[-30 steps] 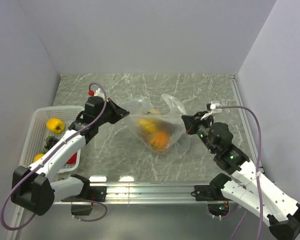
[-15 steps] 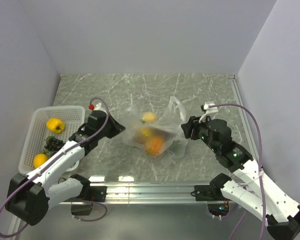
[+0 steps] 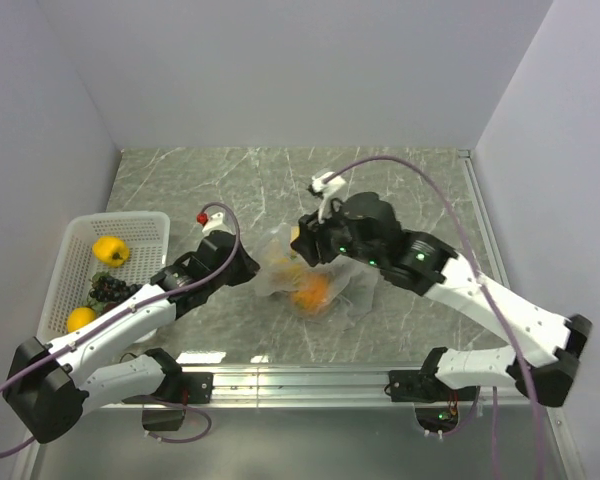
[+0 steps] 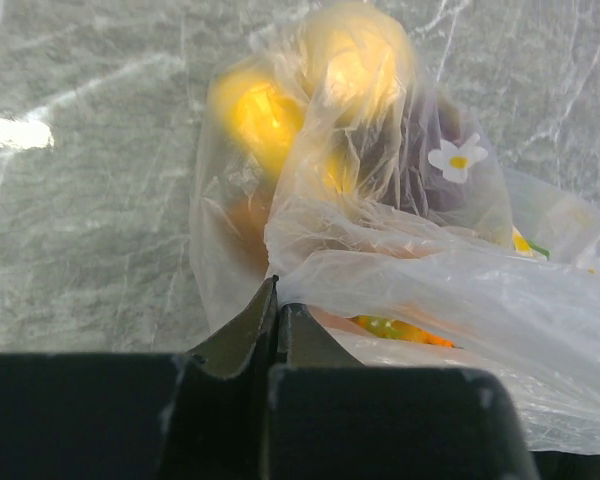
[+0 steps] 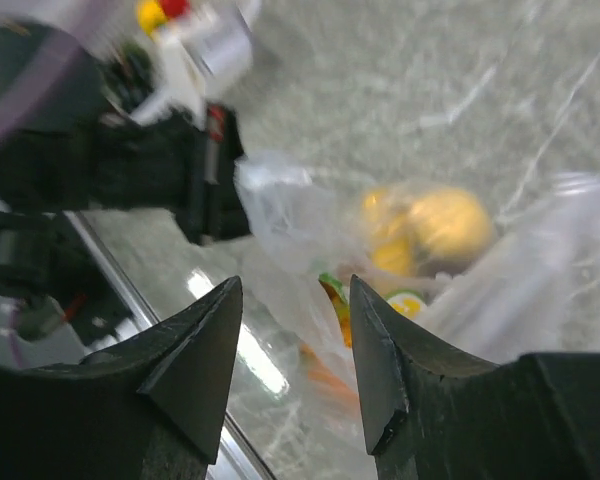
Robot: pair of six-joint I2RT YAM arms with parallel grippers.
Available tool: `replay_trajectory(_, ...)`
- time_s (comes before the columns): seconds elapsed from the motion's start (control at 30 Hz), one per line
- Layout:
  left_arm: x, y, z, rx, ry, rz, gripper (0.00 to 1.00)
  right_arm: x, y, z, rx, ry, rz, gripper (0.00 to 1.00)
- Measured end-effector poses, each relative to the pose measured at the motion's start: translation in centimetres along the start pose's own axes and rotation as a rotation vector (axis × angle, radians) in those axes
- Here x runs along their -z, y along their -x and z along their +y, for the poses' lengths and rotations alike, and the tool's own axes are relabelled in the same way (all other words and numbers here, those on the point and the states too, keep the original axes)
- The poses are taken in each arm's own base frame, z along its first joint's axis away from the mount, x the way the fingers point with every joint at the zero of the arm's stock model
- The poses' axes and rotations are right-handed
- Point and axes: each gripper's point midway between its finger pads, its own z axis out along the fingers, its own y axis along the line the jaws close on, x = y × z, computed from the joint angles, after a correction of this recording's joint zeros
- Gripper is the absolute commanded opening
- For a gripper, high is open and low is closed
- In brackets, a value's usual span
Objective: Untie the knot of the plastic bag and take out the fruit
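Left gripper [image 4: 277,300] is clamped on a fold of the plastic bag [image 4: 410,270] at its left edge. The bag lies mid-table [image 3: 400,180]. Right gripper [image 5: 295,285] hangs just above the bag, fingers apart, holding nothing.

Fruit in the bag: yellow fruit [image 4: 352,62], orange fruit [image 3: 312,291], and an orange-green bit under the film, probably the pineapple [image 4: 400,330].

The step, I judge, is opening the bag's neck. I'd hold my left pinch low and firm as an anchor. I'd bring the right gripper down on loose film opposite, not on fruit. Then pull apart gently so the film neither tears nor drags.

The knot I can't pick out in any view. The right wrist view is blurred, and my right arm covers the bag's far side from above. The basket [image 3: 80,222] on the left holds some fruit.
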Motion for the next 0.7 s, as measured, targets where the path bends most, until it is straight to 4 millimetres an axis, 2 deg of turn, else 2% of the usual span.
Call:
replay_trajectory(0.1,0.0,0.3,0.2,-0.008,0.018,-0.022,0.01,-2.8,-3.0,-0.7,0.009,-0.043,0.101,0.54)
replay_trajectory(0.17,0.0,0.4,0.4,-0.011,0.028,-0.031,0.01,-4.2,-4.9,-1.6,0.011,-0.085,0.159,0.5)
replay_trajectory(0.23,-0.1,0.6,0.5,-0.007,0.039,-0.045,0.01,-5.2,-7.0,-2.4,0.001,-0.13,0.223,0.48)
replay_trajectory(0.3,0.0,1.1,0.6,0.015,0.048,-0.068,0.01,-5.7,-10.0,-3.0,-0.018,-0.163,0.289,0.48)
replay_trajectory(0.37,0.2,1.7,0.7,0.051,0.056,-0.102,0.01,-4.9,-14.6,-3.5,-0.043,-0.19,0.382,0.47)
replay_trajectory(0.43,0.3,2.4,0.7,0.09,0.057,-0.136,0.01,-3.0,-19.4,-3.8,-0.077,-0.21,0.474,0.46)
replay_trajectory(0.5,0.2,2.8,0.5,0.132,0.05,-0.147,0.01,-1.1,-23.0,-3.9,-0.132,-0.224,0.53,0.46)
replay_trajectory(0.57,-0.1,2.8,0.5,0.166,0.049,-0.144,0.0,0.0,-24.7,-4.1,-0.189,-0.242,0.536,0.46)
replay_trajectory(0.63,-0.6,2.5,0.9,0.191,0.053,-0.13,0.02,0.4,-25.5,-4.1,-0.24,-0.252,0.514,0.46)
replay_trajectory(0.67,-0.8,2.2,1.1,0.195,0.058,-0.119,0.04,0.5,-25.6,-4.1,-0.256,-0.255,0.505,0.47)
replay_trajectory(0.7,-1.0,1.9,1.4,0.196,0.061,-0.106,0.12,0.5,-25.5,-4.1,-0.268,-0.256,0.494,0.47)
